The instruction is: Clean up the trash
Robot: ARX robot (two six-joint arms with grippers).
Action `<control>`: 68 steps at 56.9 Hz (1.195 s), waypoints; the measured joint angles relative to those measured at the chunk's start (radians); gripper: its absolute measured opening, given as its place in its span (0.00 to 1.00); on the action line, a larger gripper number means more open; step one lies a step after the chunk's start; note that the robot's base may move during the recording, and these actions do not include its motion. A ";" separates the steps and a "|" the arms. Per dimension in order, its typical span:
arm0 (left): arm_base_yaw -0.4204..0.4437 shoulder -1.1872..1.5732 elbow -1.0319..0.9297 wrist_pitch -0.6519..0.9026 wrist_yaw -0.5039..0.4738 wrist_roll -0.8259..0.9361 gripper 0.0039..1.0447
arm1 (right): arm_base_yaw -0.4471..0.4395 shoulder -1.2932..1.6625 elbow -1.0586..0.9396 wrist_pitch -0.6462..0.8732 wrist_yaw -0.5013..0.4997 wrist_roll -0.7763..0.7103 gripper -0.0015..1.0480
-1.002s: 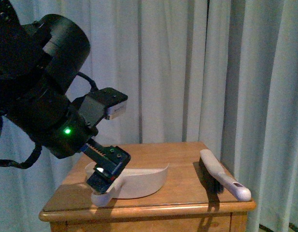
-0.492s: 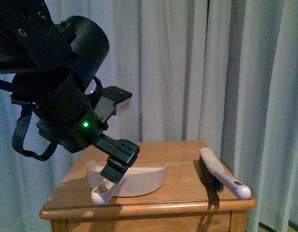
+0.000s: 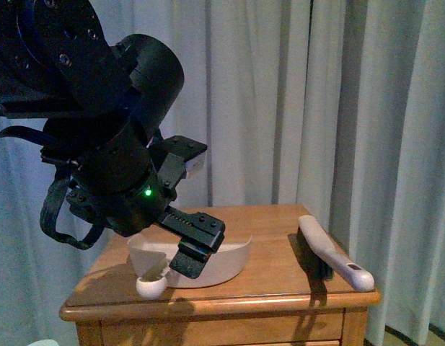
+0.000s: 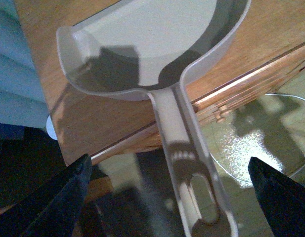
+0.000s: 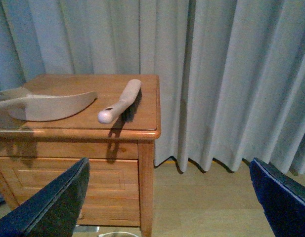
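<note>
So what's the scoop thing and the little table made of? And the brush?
The dustpan looks like smooth, pale plastic: thin moulded walls with a soft sheen. The table looks like varnished wood: orange-brown grain and glossy reflections. The brush handle seems plastic too, smooth and pale; its dark bristles are too shadowed to tell.

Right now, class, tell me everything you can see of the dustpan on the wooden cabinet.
The dustpan looks like pale smooth plastic: a shallow scoop with a raised curved rim and a long handle slotted near its end. It sits flat on the wooden cabinet, nothing showing in it, handle toward the front edge. The open left pincer straddles the handle without touching it.
</note>
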 joint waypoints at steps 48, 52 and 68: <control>0.031 0.098 -0.043 0.094 -0.019 0.039 0.93 | 0.000 0.000 0.000 0.000 0.000 0.000 0.93; 0.031 0.099 -0.045 0.102 -0.016 0.043 0.93 | 0.000 0.000 0.000 0.000 0.000 0.000 0.93; 0.031 0.099 -0.062 0.126 -0.023 0.079 0.62 | 0.000 0.000 0.000 0.000 0.000 0.000 0.93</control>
